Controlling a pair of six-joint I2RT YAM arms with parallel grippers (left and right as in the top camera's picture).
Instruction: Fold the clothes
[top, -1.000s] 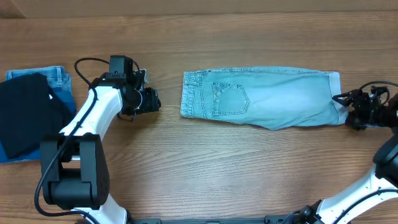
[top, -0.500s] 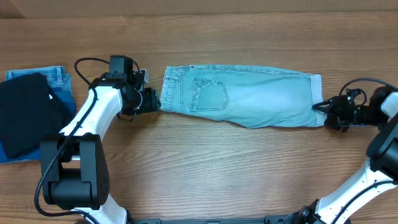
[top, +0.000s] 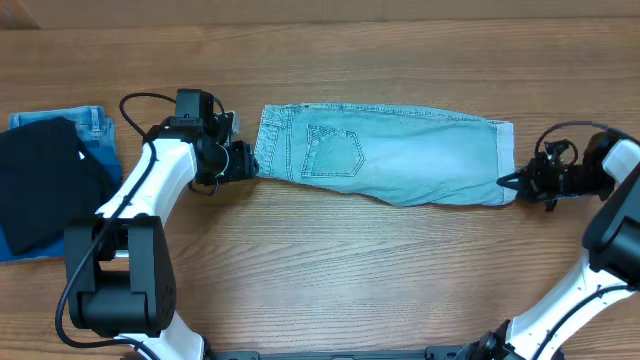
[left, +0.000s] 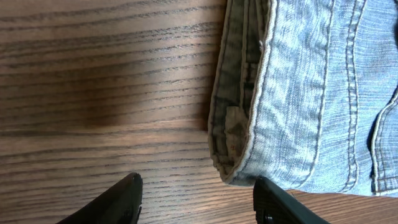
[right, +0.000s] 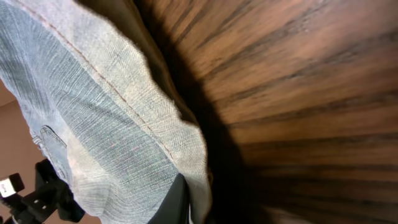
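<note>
Robot lab: mounted arms (top: 150, 190), wooden table (top: 350, 280)

Pale light-blue washed denim shorts (top: 385, 155), brown wood-grain table (top: 330, 270), black garment (top: 45, 185) over darker blue jeans (top: 95, 130) far left, white-and-black arms (top: 150, 190)
</note>
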